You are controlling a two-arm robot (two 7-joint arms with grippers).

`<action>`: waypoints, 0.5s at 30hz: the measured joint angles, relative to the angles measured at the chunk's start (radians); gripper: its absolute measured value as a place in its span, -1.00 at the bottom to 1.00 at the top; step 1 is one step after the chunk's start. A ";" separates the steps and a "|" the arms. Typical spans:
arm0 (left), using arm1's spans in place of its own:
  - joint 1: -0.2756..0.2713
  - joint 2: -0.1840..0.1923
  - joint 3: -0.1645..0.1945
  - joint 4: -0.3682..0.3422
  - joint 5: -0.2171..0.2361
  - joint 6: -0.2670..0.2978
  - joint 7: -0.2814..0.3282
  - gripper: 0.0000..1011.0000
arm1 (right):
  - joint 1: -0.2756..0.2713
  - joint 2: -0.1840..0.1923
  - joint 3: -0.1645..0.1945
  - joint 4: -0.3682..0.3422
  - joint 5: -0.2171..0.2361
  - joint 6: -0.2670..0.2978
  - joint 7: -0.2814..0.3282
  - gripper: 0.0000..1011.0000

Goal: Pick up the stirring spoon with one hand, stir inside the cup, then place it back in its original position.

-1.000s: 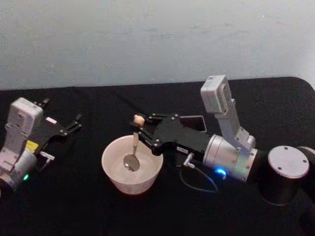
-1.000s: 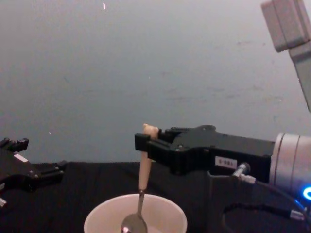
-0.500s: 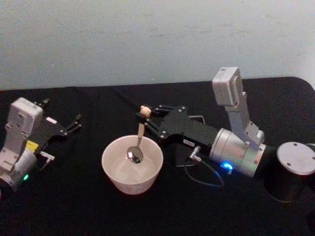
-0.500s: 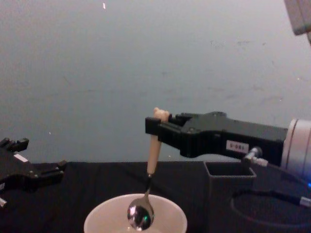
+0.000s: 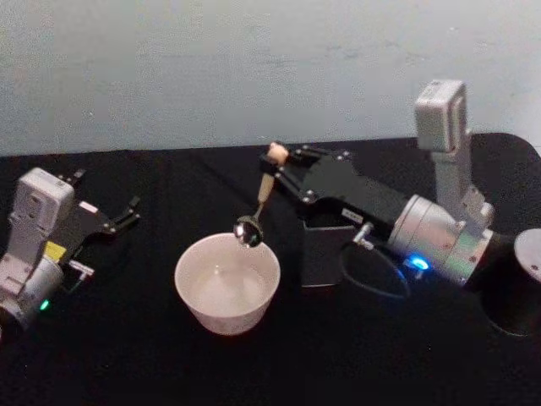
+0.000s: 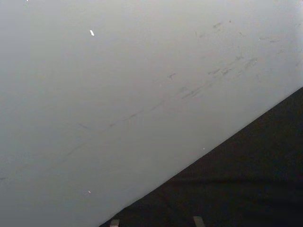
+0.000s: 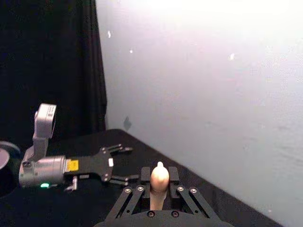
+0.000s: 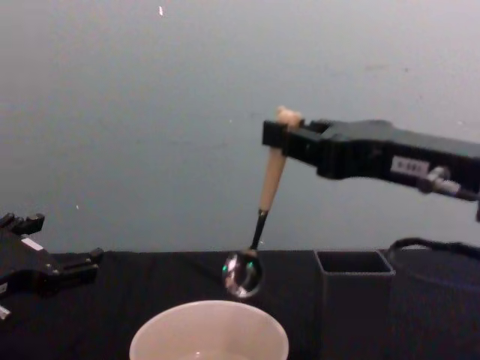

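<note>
My right gripper [image 5: 276, 162] [image 8: 276, 133] [image 7: 160, 188] is shut on the beige handle of the stirring spoon [image 5: 259, 201] [image 8: 262, 206], just under its knob [image 7: 159, 178]. The spoon hangs tilted in the air, its shiny bowl [image 8: 242, 273] above the far right rim of the white cup [image 5: 226, 282] [image 8: 209, 332], clear of it. The dark grey square holder [image 5: 322, 250] [image 8: 355, 296] stands right of the cup, below the right gripper's body. My left gripper [image 5: 127, 210] [image 8: 82, 260] is held open above the table at the far left, also seen from the right wrist [image 7: 122, 163].
A black cloth [image 5: 254, 364] covers the table, with a pale wall [image 5: 211, 68] behind. A black cable [image 5: 372, 279] loops from the right arm near the holder. A dark cylinder [image 5: 516, 296] stands at the right edge.
The right gripper has lifted the spoon up and to the right, out of the cup. The spoon's bowl now hangs above the rim. The left arm has not moved.
</note>
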 joint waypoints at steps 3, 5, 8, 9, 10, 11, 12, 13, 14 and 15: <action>0.000 0.000 0.000 0.000 0.000 0.000 0.000 0.98 | -0.006 0.008 0.015 -0.012 0.014 -0.002 -0.004 -0.58; 0.000 0.000 0.000 0.000 0.000 0.000 0.000 0.98 | -0.011 0.016 0.030 -0.021 0.026 -0.005 -0.007 -0.58; 0.000 0.000 0.000 0.000 0.000 0.000 0.000 0.98 | -0.021 0.026 0.051 -0.030 0.043 -0.011 -0.014 -0.58; 0.000 0.000 0.000 0.000 0.000 0.000 0.000 0.98 | -0.026 0.031 0.063 -0.033 0.054 -0.015 -0.017 -0.58; 0.000 0.000 0.000 0.000 0.000 0.000 0.000 0.98 | -0.029 0.033 0.069 -0.035 0.058 -0.017 -0.019 -0.58; 0.000 0.000 0.000 0.000 0.000 0.000 0.000 0.98 | -0.032 0.035 0.073 -0.036 0.062 -0.019 -0.021 -0.58; 0.000 0.000 0.000 0.000 0.000 0.000 0.000 0.98 | -0.039 0.041 0.086 -0.041 0.070 -0.023 -0.025 -0.58; 0.000 0.000 0.000 0.000 0.000 0.000 0.000 0.98 | -0.042 0.044 0.092 -0.044 0.074 -0.025 -0.028 -0.58; 0.000 0.000 0.000 0.000 0.000 0.000 0.000 0.98 | -0.046 0.047 0.098 -0.046 0.077 -0.027 -0.030 -0.58; 0.000 0.000 0.000 0.000 0.000 0.000 0.000 0.98 | -0.052 0.052 0.107 -0.051 0.082 -0.029 -0.035 -0.58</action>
